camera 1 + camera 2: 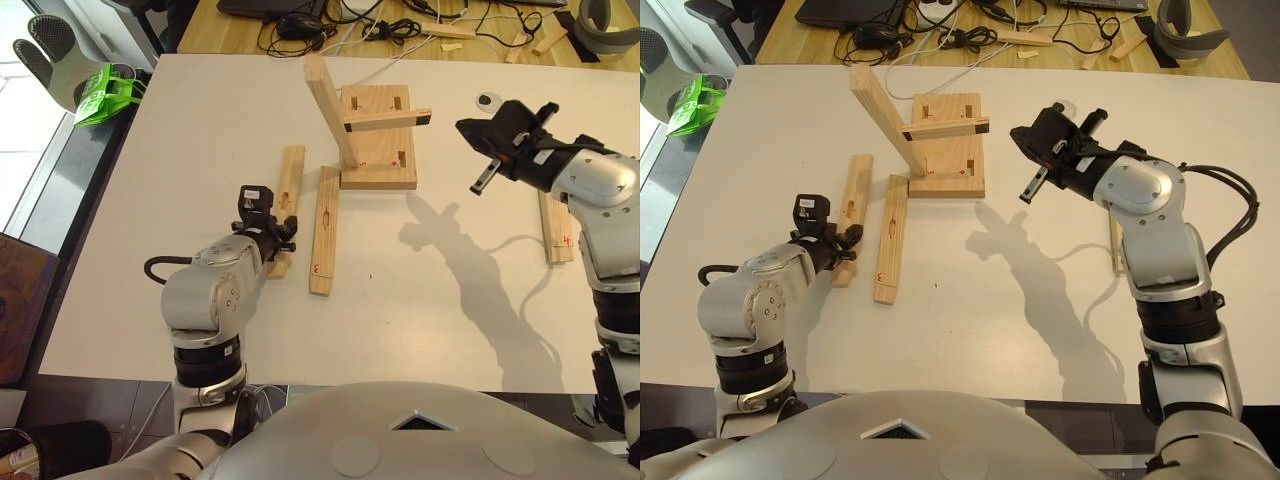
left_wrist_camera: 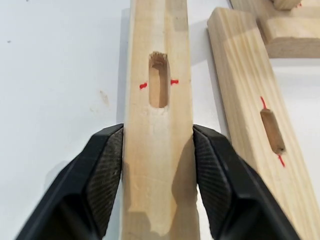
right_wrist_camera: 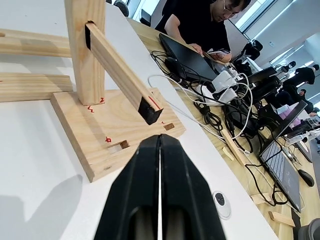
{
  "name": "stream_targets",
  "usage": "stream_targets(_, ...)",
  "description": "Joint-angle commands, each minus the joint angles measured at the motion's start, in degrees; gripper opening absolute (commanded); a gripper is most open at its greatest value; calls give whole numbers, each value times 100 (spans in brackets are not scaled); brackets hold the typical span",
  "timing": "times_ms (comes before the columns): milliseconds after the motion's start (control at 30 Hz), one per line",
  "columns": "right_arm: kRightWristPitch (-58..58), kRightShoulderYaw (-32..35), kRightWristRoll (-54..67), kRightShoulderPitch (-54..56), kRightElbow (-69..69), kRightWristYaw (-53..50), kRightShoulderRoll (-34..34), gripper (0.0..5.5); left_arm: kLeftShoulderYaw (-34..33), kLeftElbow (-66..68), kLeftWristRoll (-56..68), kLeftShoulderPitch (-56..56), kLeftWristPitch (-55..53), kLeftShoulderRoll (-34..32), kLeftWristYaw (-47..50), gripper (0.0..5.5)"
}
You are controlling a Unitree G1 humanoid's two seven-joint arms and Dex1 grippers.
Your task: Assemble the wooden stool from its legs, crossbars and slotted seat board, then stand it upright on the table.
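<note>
Left gripper (image 2: pixel 157 135): both black ribbed fingers are pressed against the sides of a pale wooden leg with an oval slot (image 1: pixel 291 180), which is held near its middle as it lies flat on the white table (image 1: pixel 200 150).
Right gripper (image 3: pixel 160 150): it is held above the table, right of the stool parts; its fingers are closed together on nothing.
Square slotted wooden seat board (image 1: pixel 385 150): it is laid flat at the table's far middle.
Upright wooden leg (image 1: pixel 328 105): it is stood in the board's corner, tilted.
Black-tipped wooden crossbar (image 1: pixel 385 121): it is plugged into that leg.
Second loose leg (image 1: pixel 325 225): it is laid just beside the held one.
Third loose leg (image 1: pixel 557 235): it is laid under the right arm.
Writing: red pen ticks are seen beside the slots; the red numbers 3 and 4 can be read on the loose legs.
</note>
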State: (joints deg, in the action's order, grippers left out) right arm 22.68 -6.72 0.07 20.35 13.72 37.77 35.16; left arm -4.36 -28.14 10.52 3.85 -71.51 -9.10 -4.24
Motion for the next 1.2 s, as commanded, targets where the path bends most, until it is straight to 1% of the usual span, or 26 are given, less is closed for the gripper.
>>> stream_targets(33, -201, 986, 254, 955, -555, -908, -388, 0, -135, -271, -219, 243, 659, -58, 198, 206)
stream_targets(100, 118, 1595, 910, 1518, -613, -1223, -740, 0, -283, -288, -375, 492, 1453, -149, 273, 206)
stream_targets(167, 678, 1932, 1780, 1978, -477, -1221, -1061, 0, -419, -109, -511, 756, 2443, -253, 279, 206)
stream_targets(300, 1484, 1887, 2891, 2645, -505, -882, -1307, 0, -447, 513, -594, 1242, 4490, -294, 94, 206)
stream_targets(400, 1831, 1757, 3364, 2943, -766, -793, -1609, 40, -172, 930, -764, 1630, 5684, -256, -32, 206)
stream_targets(533, 2346, 1818, 4250, 3300, -1043, -701, -2136, 111, 262, 1338, -922, 1828, 6762, -165, -268, 206)
stream_targets(700, 2794, 1853, 5038, 3726, -1196, -494, -2321, 181, 499, 1622, -960, 1866, 7353, -164, -485, 206)
stream_targets(867, 2634, 1653, 4941, 3867, -1466, -343, -2300, 267, 601, 1679, -970, 1945, 7697, -205, -640, 206)
stream_targets(1200, 1802, 1482, 4324, 4133, -2463, -78, -2347, 271, 964, 1429, -1037, 1680, 7971, -177, -947, 206)
